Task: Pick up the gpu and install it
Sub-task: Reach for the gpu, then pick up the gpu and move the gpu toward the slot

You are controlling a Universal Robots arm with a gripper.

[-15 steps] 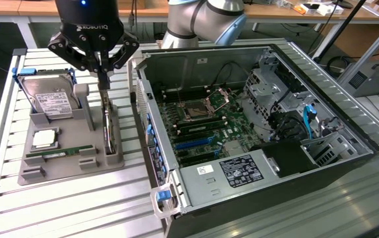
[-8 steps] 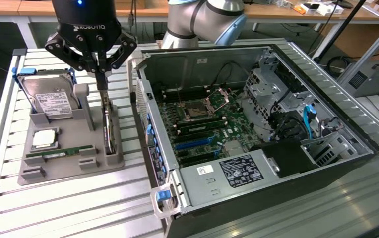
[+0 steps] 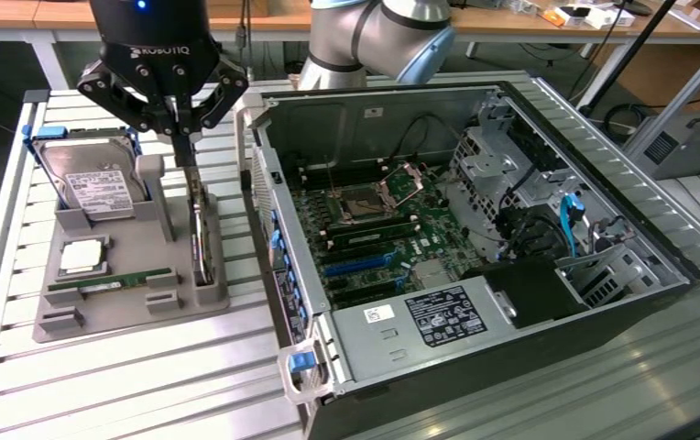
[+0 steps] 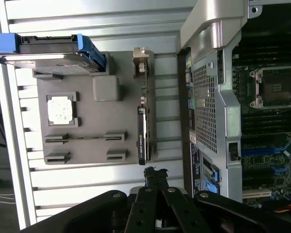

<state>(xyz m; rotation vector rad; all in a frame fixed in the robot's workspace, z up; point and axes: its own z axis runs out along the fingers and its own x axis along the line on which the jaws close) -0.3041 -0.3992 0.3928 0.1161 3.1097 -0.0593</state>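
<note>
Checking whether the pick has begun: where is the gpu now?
On the exterior view's left, the gpu stands on edge in the gray fixture, between the RAM stick and the open PC case, near the gripper.

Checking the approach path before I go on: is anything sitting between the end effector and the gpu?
Nothing visible. The end effector hangs shut close above one end of the gpu, which stands on edge in the gray holder. No other object lies between them.

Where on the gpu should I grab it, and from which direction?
Probably its top edge, mid-length between the two posts, coming straight down. The gpu stands on edge in the gray fixture, so only that edge is free; close across its flat faces.
</note>
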